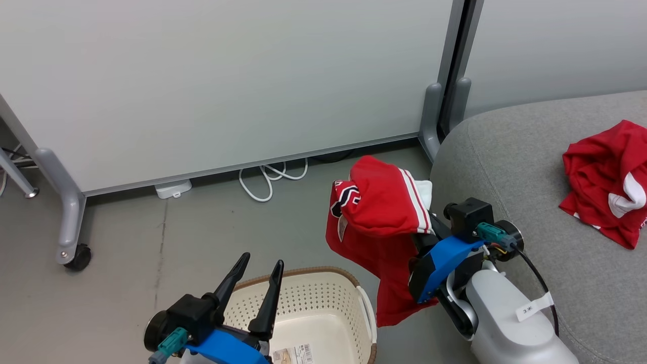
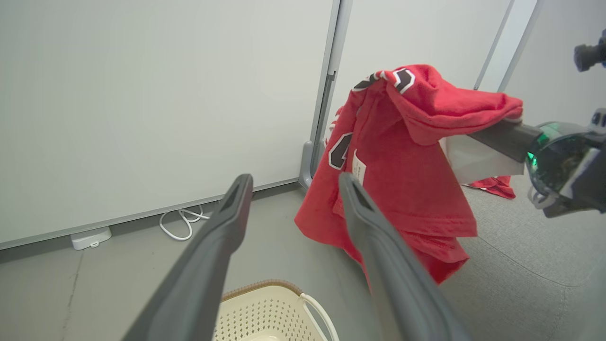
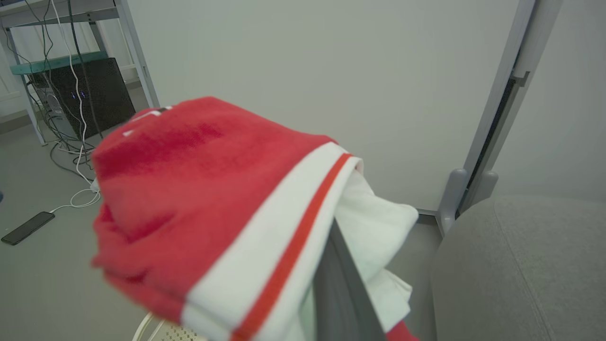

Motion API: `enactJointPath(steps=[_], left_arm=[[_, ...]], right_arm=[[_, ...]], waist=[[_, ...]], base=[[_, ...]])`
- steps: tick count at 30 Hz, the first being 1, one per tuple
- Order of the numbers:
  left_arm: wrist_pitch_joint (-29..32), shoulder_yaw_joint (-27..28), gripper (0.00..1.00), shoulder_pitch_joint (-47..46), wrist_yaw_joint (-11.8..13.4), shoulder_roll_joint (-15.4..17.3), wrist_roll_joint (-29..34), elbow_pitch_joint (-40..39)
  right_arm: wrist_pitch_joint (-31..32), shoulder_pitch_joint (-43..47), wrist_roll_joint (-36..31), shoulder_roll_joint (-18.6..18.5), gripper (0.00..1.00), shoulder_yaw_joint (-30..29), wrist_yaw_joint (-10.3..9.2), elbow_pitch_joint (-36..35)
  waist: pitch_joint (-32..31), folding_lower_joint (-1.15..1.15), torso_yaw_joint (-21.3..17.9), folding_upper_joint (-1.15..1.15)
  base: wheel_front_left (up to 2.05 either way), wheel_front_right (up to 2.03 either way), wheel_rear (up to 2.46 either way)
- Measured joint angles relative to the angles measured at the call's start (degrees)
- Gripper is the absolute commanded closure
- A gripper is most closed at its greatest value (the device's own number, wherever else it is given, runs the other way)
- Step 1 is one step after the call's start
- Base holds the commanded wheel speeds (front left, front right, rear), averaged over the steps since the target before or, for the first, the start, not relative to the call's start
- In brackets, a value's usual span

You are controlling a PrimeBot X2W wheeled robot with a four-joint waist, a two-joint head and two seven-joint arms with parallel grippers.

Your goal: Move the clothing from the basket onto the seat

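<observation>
A red garment [image 1: 384, 212] with white stripes and dark-and-white lettering hangs in the air between the basket and the seat, draped over my right gripper [image 1: 429, 235]. That gripper is shut on it, and one dark finger [image 3: 338, 293] shows under the cloth. A second red garment [image 1: 606, 182] lies crumpled on the light-grey seat [image 1: 505, 167]. The cream basket [image 1: 313, 275] stands on the floor at the lower middle, and only a label shows on its base. Over the basket's left side, my left gripper [image 1: 262, 263] stands open with nothing between its fingers.
A pale partition wall on wheeled legs runs across the back, with a caster [image 1: 76, 255] at the left. A white cable [image 1: 268, 177] and an adapter [image 1: 173, 188] lie at its foot. A phone [image 3: 27, 227] lies on the floor near a black box [image 3: 90, 94] with cables.
</observation>
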Motion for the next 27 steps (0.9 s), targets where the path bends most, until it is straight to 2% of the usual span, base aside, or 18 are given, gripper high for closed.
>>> enactJointPath(steps=[12, 27], left_arm=[[0.0, 1.6, 0.0, 1.2, -0.1, -1.1, 2.0, -0.1], [0.0, 1.1, 0.0, 0.6, -0.1, -1.0, 1.9, -0.5]], right_arm=[[0.0, 0.3, 0.1, 0.0, 1.0, 0.2, 0.0, -0.4], [0.0, 0.5, -0.2, 0.0, 1.0, -1.3, 0.0, -1.1]], waist=[[0.4, 0.0, -2.3, 0.0], [1.2, 0.0, -11.6, 0.0]], base=[[0.0, 0.0, 0.0], [0.0, 0.0, 0.0]])
